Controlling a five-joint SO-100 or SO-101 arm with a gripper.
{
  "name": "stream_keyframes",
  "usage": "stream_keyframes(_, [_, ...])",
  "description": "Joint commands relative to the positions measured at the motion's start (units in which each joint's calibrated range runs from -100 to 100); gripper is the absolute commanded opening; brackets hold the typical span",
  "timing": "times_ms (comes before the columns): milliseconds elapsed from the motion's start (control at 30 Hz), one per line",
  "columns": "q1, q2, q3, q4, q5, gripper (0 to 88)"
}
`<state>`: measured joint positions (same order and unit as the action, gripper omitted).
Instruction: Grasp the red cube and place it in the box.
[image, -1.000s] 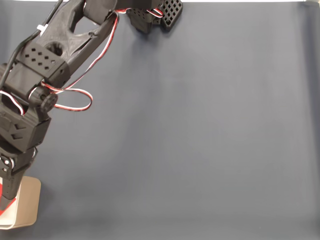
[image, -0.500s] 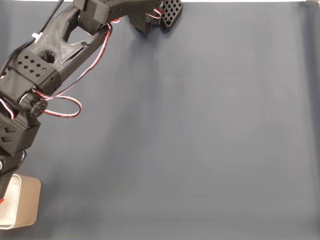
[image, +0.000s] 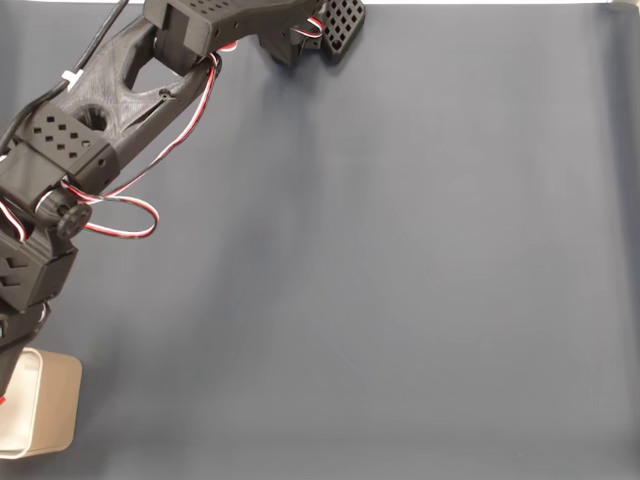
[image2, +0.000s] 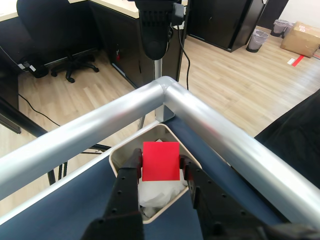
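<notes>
In the wrist view my gripper (image2: 160, 158) is shut on the red cube (image2: 160, 161), which sits between the two black fingers (image2: 129, 172). The cube hangs directly over the box (image2: 150, 132), a tan open-topped box with a white inside at the table's corner. The fixed view shows the box (image: 52, 412) at the bottom left corner. My black arm (image: 90, 120) reaches down to it from the top, and its lower end runs off the left edge beside the box.
A dark blue mat (image: 400, 300) covers the table. Two aluminium rails (image2: 220, 137) meet at a corner just beyond the box. A black perforated base part (image: 340, 22) sits at the top edge. Office floor and a chair (image2: 55, 30) lie beyond the table.
The arm has swung left and slightly down. Its lower end has slid toward the left edge, uncovering more of the box. The last half second brought only a small shift.
</notes>
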<state>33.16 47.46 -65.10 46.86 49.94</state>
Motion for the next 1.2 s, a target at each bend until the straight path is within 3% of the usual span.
stream_keyframes(0, [0.4,-0.9,-3.5,-1.2,0.1,0.0])
stream_keyframes(500, [-0.1,-1.4,-3.3,-0.7,0.2,0.9])
stream_keyframes(733, [-0.2,-2.0,-3.1,-0.5,0.1,30.8])
stream_keyframes(900, [-0.4,-2.2,-3.1,-0.5,-0.1,37.2])
stream_keyframes(1167, [-0.5,-2.7,-2.9,-0.5,-0.1,39.8])
